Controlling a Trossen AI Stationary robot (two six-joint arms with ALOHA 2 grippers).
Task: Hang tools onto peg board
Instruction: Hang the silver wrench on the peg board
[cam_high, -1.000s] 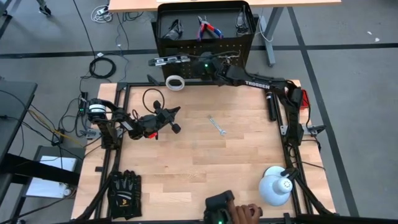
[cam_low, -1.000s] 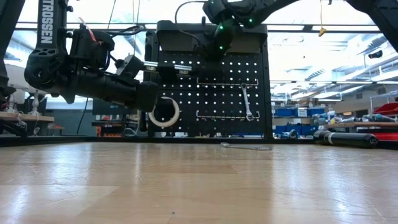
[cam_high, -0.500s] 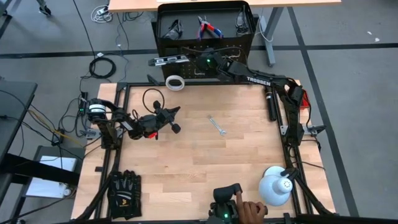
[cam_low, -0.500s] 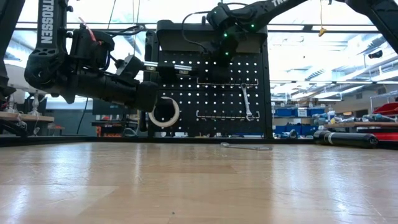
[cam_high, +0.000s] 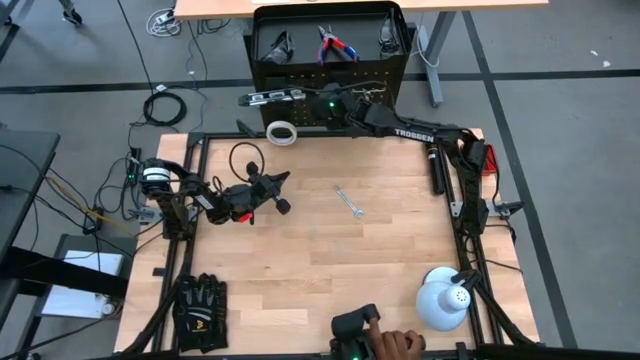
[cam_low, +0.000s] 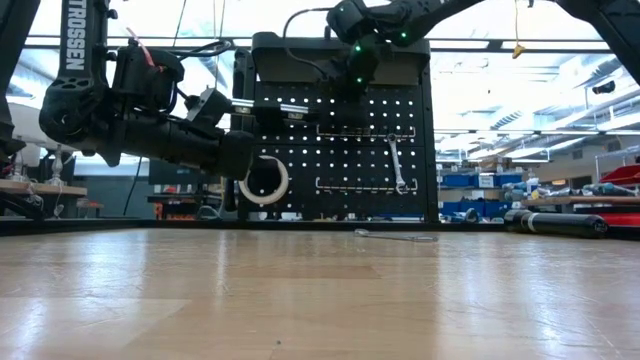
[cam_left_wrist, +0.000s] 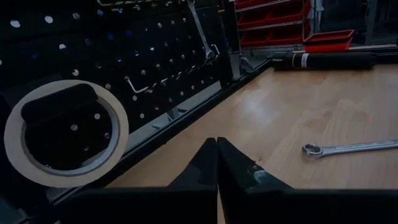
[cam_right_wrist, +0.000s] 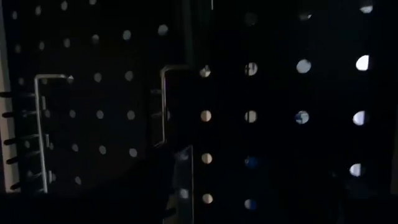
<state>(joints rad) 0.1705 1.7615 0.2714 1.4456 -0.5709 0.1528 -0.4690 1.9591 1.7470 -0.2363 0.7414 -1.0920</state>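
1. The right gripper (cam_high: 325, 103) is up against the top part of the peg board (cam_low: 400, 150), just under its shelf. Its fingers are partly open, and I cannot see anything in it.
2. The left gripper (cam_left_wrist: 216, 163) is pressed together and holds nothing. It hangs over the left side of the tabletop (cam_high: 330, 270), pointing at the board.
3. Done, I think: one silver wrench (cam_low: 397, 163) hangs on a hook on the board. The white tape roll (cam_low: 264, 181) sits on a peg low on the left side of the board. The dark level bar (cam_high: 272, 97) is at the top left of the board.
4. The red-handled pliers (cam_high: 334, 43) and the glasses (cam_high: 280, 45) lie in the black shelf on top.
5. Left to do: the second wrench (cam_high: 348, 202) lies flat on the tabletop, near the middle and well apart from the board. It needs picking up and hanging.
6. The black gloves (cam_high: 200, 310) and white lamp (cam_high: 445, 298) sit at the near edge. A person's hand (cam_high: 395, 343) rests there too.
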